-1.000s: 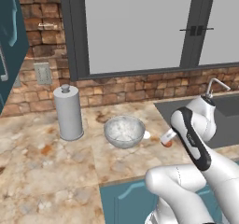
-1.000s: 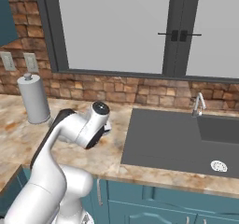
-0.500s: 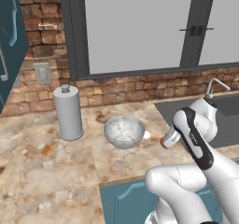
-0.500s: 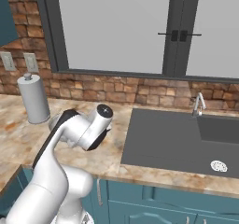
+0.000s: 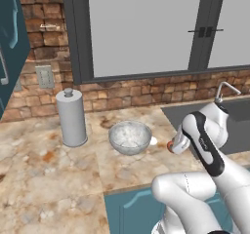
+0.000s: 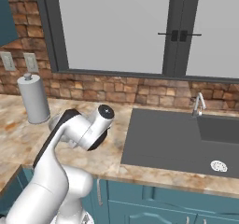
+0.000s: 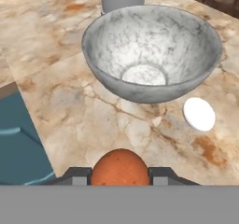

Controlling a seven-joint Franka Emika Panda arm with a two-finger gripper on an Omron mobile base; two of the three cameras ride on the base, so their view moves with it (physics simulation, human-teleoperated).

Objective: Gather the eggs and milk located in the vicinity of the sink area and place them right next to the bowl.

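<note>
The claw [image 5: 171, 146] carries the orange-brown egg [image 5: 170, 145] just right of the bowl [image 5: 130, 137] in the left base view, the white egg [image 5: 153, 141] between them. In the hand view, the jaws pinch that brown egg above bare counter [image 7: 70, 106]; released too high, it could roll off toward the near edge.

I can read no writing, label, brand, number or sign on anything before me in any of my views.
</note>
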